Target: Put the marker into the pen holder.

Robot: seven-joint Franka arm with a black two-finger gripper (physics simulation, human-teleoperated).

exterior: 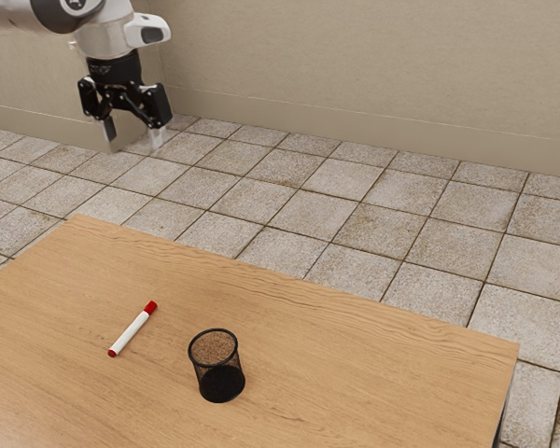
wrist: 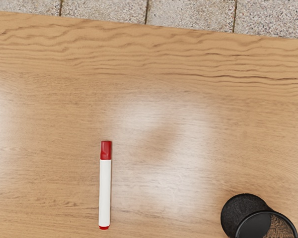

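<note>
Gripper (exterior: 133,138): its fingers (exterior: 110,129) are standing wide for you.
Marker (exterior: 131,330): lying below your gripper, slanting from the exterior view's near left to its far right.
Pen holder (exterior: 221,382): standing right of it.

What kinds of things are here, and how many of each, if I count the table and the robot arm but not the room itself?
Marker: 1
Pen holder: 1
Table: 1
Robot arm: 1
Total: 4
</note>
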